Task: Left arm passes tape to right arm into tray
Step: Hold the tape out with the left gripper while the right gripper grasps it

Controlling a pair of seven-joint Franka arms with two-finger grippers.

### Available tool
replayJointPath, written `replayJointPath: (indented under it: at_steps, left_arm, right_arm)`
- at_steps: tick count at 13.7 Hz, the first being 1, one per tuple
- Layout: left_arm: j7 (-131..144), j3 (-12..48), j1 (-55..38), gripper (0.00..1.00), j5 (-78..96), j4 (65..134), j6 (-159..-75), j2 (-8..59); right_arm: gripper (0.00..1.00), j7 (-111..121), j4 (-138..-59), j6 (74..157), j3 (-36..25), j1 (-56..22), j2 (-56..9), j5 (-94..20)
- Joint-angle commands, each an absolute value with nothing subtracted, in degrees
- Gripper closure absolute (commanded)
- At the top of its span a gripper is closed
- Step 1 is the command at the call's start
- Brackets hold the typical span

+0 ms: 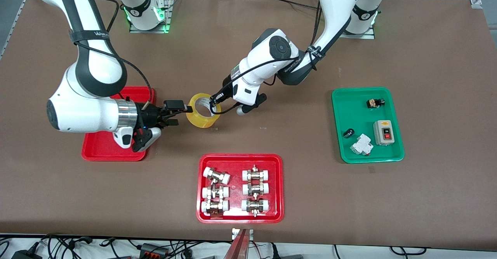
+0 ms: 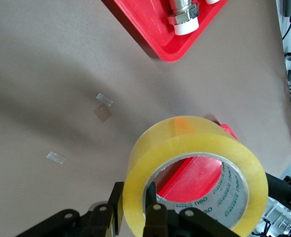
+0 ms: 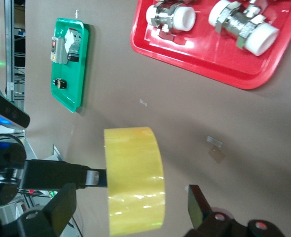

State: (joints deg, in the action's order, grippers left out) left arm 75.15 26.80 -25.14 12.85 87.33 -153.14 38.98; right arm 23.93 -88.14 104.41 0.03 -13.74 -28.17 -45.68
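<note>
Two grippers meet at the tape [image 1: 202, 110], mid-handover.
My left gripper [image 1: 213, 104] clamps its wall; my right gripper [image 1: 175, 116] gapes around it; tray [image 1: 101, 147] waits.

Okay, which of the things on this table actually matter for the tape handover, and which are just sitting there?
Part of the job:
tape, held by the left gripper
right gripper, open beside the tape
plain red tray

Just lying about:
red tray of fittings
green tray of electrical parts
</note>
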Motion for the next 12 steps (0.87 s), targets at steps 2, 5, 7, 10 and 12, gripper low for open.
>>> replayJointPath:
  at_steps: [2,5,7,10,12]
  left_arm:
    - [76.64,26.19,-26.1,0.99,11.78,84.81,-153.37,39.81]
    - [76.64,26.02,-26.1,0.98,11.78,84.81,-153.46,39.81]
    - [76.64,26.02,-26.1,0.98,11.78,84.81,-155.12,39.81]
    - [76.64,26.02,-26.1,0.98,11.78,84.9,-155.65,39.81]
    - [76.64,26.02,-26.1,0.98,11.78,84.81,-155.65,39.81]
  right_arm:
    - [0.0,27.85,-86.75,104.59,0.09,-13.54,-30.14,-47.29]
    - [0.0,29.09,-86.75,104.59,0.18,-13.71,-30.76,-47.46]
    - [0.0,29.27,-86.75,104.5,0.18,-13.89,-30.85,-48.42]
    - [0.0,29.27,-86.84,104.59,0.18,-14.68,-30.94,-48.52]
    - [0.0,29.7,-86.84,104.5,0.18,-14.59,-31.2,-48.52]
